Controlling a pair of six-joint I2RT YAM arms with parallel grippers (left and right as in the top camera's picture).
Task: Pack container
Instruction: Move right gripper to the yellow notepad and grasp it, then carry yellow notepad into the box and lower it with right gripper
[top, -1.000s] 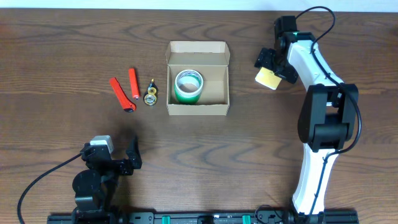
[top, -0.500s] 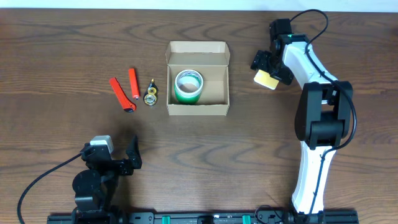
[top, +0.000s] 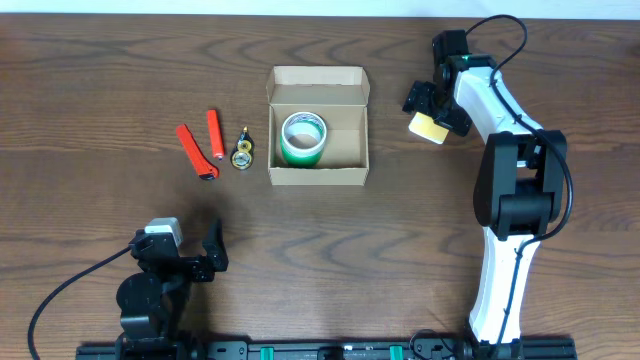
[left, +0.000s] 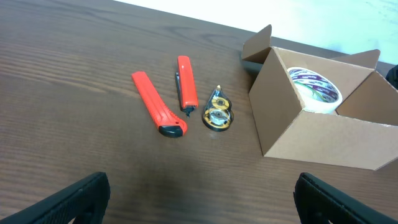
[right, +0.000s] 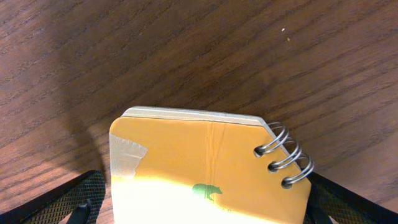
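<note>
The container (top: 318, 178) is an open tan cardboard box at the table's middle, its flaps up. It also shows in the left wrist view (left: 311, 137). A green and white tape roll (top: 303, 138) lies inside it (left: 314, 90). My right gripper (top: 430, 118) is to the right of the box, open around a yellow spiral notepad (top: 428, 127). In the right wrist view the notepad (right: 205, 155) fills the space between the fingers (right: 208, 208), lying on the wood. My left gripper (top: 205, 250) is open and empty near the front left (left: 202, 202).
Left of the box lie a red utility knife (top: 196, 151), a red pen (top: 214, 135) and a small clear tape dispenser (top: 242, 152). They also show in the left wrist view: knife (left: 157, 102), pen (left: 185, 84), dispenser (left: 217, 113).
My right gripper has moved a little left and down around the notepad, then held still. The left arm has not moved.
</note>
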